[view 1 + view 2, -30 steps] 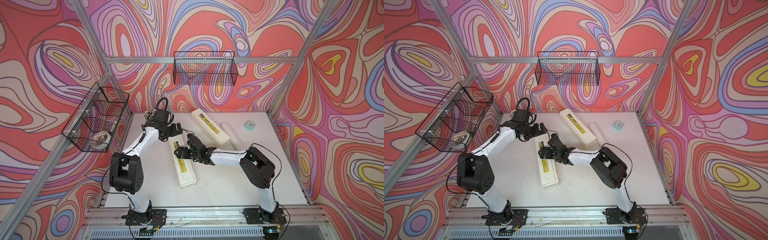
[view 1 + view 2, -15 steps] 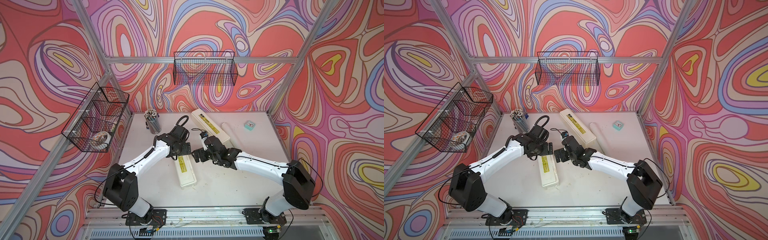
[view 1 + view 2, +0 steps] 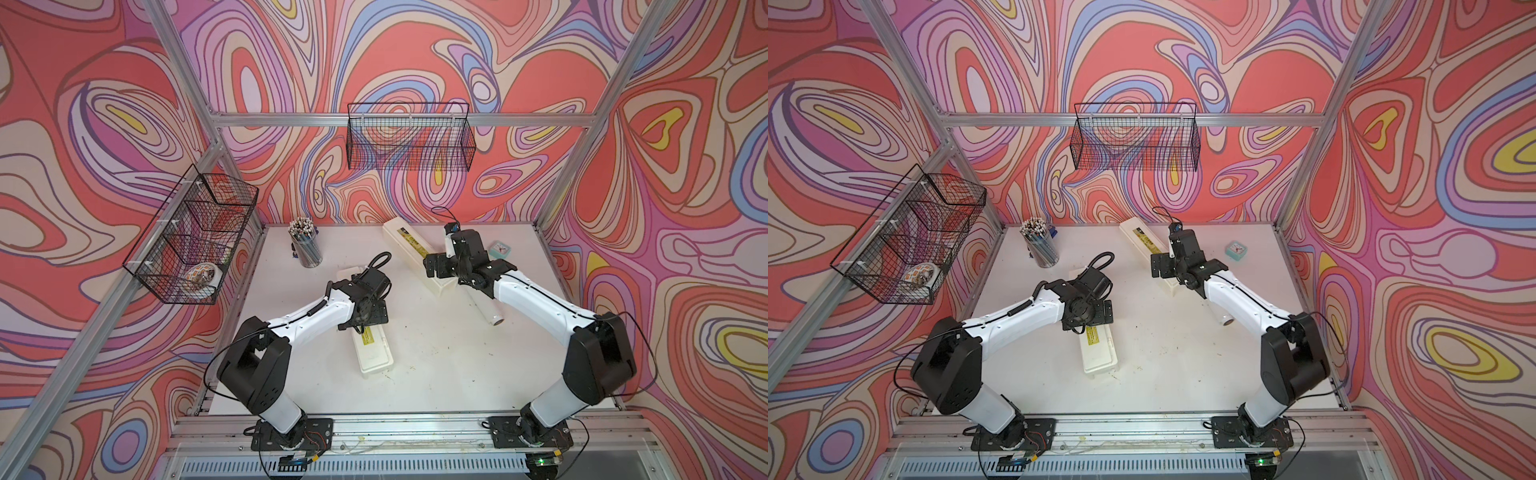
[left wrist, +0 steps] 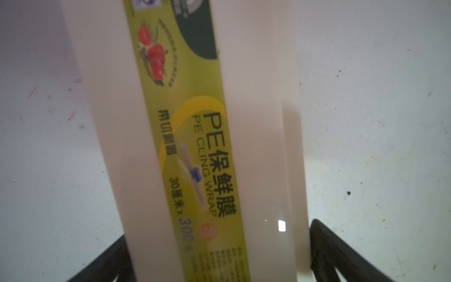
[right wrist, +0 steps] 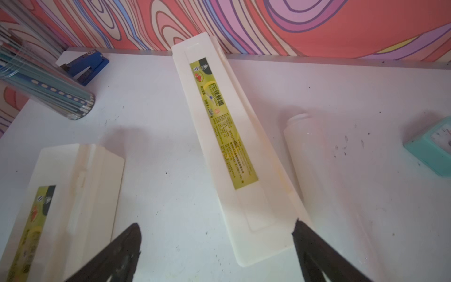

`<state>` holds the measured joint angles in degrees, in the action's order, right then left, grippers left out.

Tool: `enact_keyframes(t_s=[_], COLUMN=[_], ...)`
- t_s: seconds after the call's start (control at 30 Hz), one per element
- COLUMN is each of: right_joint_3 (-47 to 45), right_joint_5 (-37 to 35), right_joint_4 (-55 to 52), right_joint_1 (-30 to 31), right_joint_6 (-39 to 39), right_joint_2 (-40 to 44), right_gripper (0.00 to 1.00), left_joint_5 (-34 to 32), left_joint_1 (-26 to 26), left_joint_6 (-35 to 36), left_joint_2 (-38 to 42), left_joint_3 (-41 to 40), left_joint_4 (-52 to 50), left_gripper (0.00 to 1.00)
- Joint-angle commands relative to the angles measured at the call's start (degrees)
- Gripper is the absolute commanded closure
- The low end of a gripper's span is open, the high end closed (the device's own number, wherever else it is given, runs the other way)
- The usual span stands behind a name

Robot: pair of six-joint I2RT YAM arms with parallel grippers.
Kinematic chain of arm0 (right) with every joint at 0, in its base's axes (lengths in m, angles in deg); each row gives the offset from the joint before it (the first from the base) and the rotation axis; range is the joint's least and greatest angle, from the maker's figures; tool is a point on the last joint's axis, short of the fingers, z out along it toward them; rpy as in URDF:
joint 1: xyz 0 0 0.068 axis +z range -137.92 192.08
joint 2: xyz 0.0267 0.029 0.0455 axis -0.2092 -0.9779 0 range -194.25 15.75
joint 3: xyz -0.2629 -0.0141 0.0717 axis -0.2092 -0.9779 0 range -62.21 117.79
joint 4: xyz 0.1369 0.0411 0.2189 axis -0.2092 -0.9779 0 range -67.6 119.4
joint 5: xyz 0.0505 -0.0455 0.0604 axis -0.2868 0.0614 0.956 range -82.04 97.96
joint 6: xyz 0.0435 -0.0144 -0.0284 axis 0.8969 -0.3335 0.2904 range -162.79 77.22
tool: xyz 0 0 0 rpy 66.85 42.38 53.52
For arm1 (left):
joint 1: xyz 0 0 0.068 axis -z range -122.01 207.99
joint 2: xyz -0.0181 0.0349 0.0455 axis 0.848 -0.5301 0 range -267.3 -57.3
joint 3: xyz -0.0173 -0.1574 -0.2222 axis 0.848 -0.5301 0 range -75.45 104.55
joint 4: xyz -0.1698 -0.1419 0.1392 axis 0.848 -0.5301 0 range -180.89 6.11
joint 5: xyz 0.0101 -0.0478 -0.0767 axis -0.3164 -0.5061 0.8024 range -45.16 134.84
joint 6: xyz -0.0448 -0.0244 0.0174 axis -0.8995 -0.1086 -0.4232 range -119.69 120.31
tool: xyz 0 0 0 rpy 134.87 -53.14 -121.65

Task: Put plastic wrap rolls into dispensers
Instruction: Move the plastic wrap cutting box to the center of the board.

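Note:
Two cream-white dispensers lie with lids shut in both top views: one mid-table (image 3: pixel 372 347) (image 3: pixel 1099 353), one further back (image 3: pixel 409 249) (image 3: pixel 1139 237). One plastic wrap roll (image 3: pixel 487 308) (image 3: pixel 1222 318) lies to the right of the back dispenser, partly under my right arm. My left gripper (image 3: pixel 365 318) is low over the mid-table dispenser (image 4: pixel 195 122). It is open, with a finger (image 4: pixel 327 251) on each side of the box. My right gripper (image 5: pixel 217 229) is open at the near end of the back dispenser (image 5: pixel 219 136), beside the roll (image 5: pixel 317 171).
A cup of pencils (image 3: pixel 305 246) stands at the back left, with a blue stapler (image 5: pixel 85 64) behind it. A teal clock (image 3: pixel 499 249) sits at the back right. Black wire baskets hang on the back wall (image 3: pixel 409 141) and the left wall (image 3: pixel 191 245).
My left arm swung from the back-left corner forward onto the mid-table dispenser. My right arm pulled away from that dispenser and moved right and back to the other one. Both grippers stayed open.

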<state>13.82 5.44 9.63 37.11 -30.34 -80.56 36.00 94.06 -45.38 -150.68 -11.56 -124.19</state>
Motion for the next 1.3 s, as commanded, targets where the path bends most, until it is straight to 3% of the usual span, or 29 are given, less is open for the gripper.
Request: enact_keyframes(t_s=[0.0, 0.2, 0.43, 0.73, 0.83, 0.97, 1.27], right_joint_3=[6.1, 18.0, 28.6, 26.4, 27.3, 29.7, 30.3], right_joint_5=[4.1, 5.4, 7.8, 3.7, 1.1, 0.8, 3.3], right_joint_4=[-4.0, -6.7, -10.9, -9.3, -10.5, -12.4, -12.7], right_joint_1=[-1.3, -1.6, -1.7, -1.6, -1.6, -1.5, -1.3], right_joint_6=[-3.2, -7.4, -6.9, -3.2, -3.6, -4.2, -4.1], right_joint_2=[-8.4, -21.1, -31.1, -29.9, -30.2, -32.6, -34.8], right_gripper=[0.02, 0.02, 0.02, 0.02, 0.02, 0.02, 0.02], left_joint_5=[0.1, 0.7, 5.5, 6.9, 5.9, 4.3, 4.1], left_joint_1=[0.0, -2.6, -11.8, -21.6, -22.4, -22.4, -22.4], left_joint_6=[0.6, 3.9, 12.9, 27.5, 33.2, 34.7, 34.0], left_joint_2=[-4.0, -6.4, -7.3, -16.3, -20.1, -20.3, -15.9], left_joint_3=[0.9, 1.7, 2.4, 16.7, 23.1, 25.5, 24.6], left_joint_4=[-0.1, -0.3, 2.2, -1.3, -4.4, -5.4, -3.8], left_gripper=[0.00, 0.04, 0.17, 0.18, 0.14, 0.00, 0.00])
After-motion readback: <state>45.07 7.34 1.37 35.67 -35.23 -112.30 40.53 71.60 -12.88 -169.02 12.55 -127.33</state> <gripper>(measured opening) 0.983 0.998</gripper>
